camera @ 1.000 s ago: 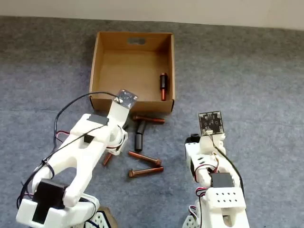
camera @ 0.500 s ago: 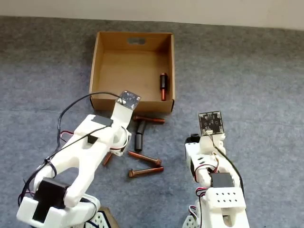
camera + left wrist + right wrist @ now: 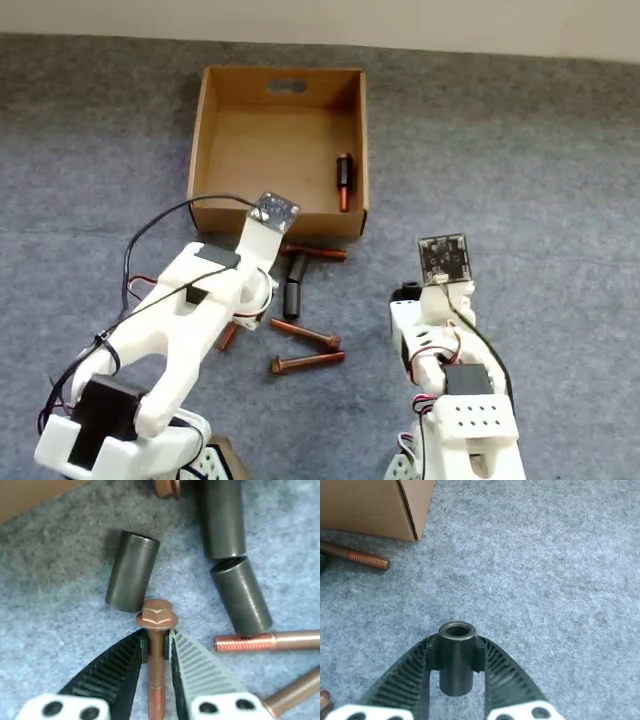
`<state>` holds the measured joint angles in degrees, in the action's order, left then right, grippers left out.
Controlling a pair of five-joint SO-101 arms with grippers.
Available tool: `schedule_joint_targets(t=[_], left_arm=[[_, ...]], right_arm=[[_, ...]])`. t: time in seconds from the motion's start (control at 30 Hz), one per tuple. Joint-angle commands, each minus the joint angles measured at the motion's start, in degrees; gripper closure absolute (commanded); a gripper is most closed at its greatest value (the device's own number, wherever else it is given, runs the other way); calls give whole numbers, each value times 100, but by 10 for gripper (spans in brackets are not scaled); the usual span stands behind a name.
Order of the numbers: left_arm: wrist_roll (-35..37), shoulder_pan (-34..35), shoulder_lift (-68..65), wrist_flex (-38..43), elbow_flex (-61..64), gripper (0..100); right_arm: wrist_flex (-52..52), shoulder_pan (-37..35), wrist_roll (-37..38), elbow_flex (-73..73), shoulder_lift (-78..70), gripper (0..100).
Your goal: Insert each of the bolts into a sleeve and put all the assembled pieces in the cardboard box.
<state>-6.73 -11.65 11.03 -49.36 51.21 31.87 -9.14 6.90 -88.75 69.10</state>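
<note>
Grips a bolt (image 3: 157,615) in the left hand (image 3: 156,636), closed narrow on the shank just under the flanged head, head pointing away from the arm. Holds it just beside loose sleeves (image 3: 131,572) on the desk (image 3: 560,180), near the box (image 3: 205,130) and its near wall. Pinches one sleeve (image 3: 456,672) in the right hand (image 3: 456,642), bore open and facing away from the wrist, over bare desk to the right of the scattered parts. Shows one assembled piece (image 3: 344,182) already lying inside the box by its right wall, with more bolts (image 3: 305,333) loose between the arms. Looks like solid metal all round: stiff, smooth, heavy for its bulk, likely to slip or swivel under a light pinch. Calls for a hold on the bolt's plain shank close to the head, keeping the threaded end free for the bore. Calls too for a hold across the sleeve's middle, clear of its open mouth. Risks a jam on the sleeve rim with any tilt.
</note>
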Motion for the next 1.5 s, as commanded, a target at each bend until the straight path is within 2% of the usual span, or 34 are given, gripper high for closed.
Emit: schedule_joint_targets(t=[0.0,0.23,0.37,0.7,0.8,0.9,1.07,1.23,1.37,1.47], left_arm=[[53,40,215,79,127,946],[62,66,1859,651,1270,946],[62,75,2985,765,1851,947],[62,75,4840,563,2290,948],[62,75,5235,211,2018,971],[35,84,5666,-53,1587,989],[35,84,6088,-53,655,992],[62,40,5815,-26,-303,992],[70,31,5437,721,-470,992],[70,-145,5182,1415,-453,992]], right_arm=[[22,57,0,57,110,993],[48,57,0,66,110,993],[497,48,-18,171,268,993],[2035,31,-9,171,3538,993],[2097,22,-9,242,3591,993],[1657,22,-9,303,3389,993],[831,-57,-26,497,3363,993],[66,-875,-35,875,3336,993],[-1332,-1833,0,391,3327,993],[-2132,-2026,0,-277,3327,993]])
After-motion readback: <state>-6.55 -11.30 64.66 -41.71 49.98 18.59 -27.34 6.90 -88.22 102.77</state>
